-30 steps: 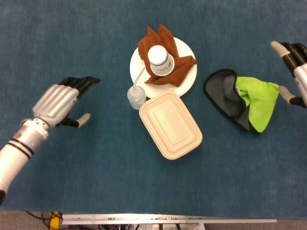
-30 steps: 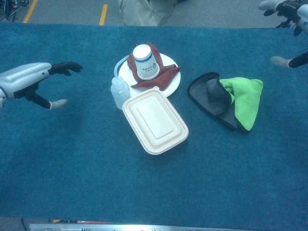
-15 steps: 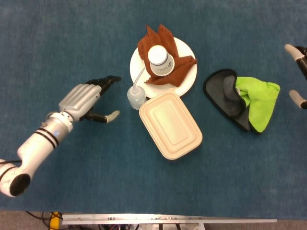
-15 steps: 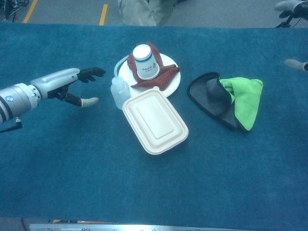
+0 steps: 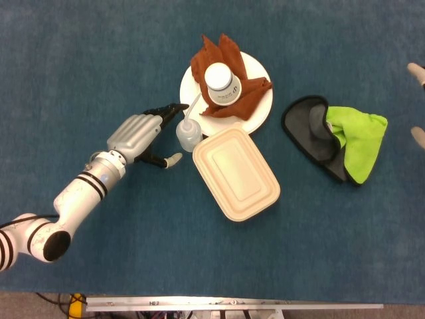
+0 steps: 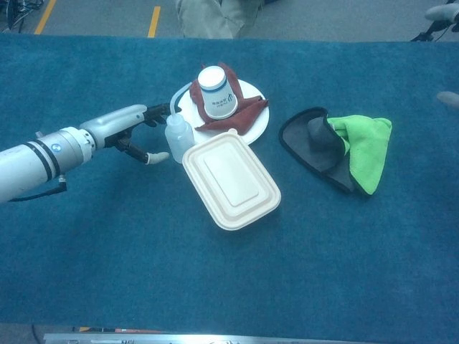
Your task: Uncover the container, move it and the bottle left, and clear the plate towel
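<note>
A small clear squeeze bottle (image 5: 188, 135) (image 6: 178, 137) with a bent spout stands between the white plate (image 5: 257, 68) (image 6: 183, 107) and the beige lidded container (image 5: 236, 173) (image 6: 231, 179). On the plate lies a brown towel (image 5: 242, 100) (image 6: 247, 115) with an upturned paper cup (image 5: 222, 83) (image 6: 217, 92) on it. My left hand (image 5: 143, 136) (image 6: 133, 129) is open just left of the bottle, its fingers reaching toward the bottle, thumb low near the base. Only the fingertips of my right hand (image 5: 417, 73) (image 6: 441, 13) show at the far right edge, spread apart and holding nothing.
A green and black cloth (image 5: 345, 139) (image 6: 358, 147) lies crumpled to the right of the container. The blue table covering stretches to the left and in front. The table's metal front edge (image 5: 232, 304) runs along the bottom of the head view.
My left arm has reached rightward across the table, bringing the open hand up beside the bottle. My right hand has withdrawn further right, almost out of view.
</note>
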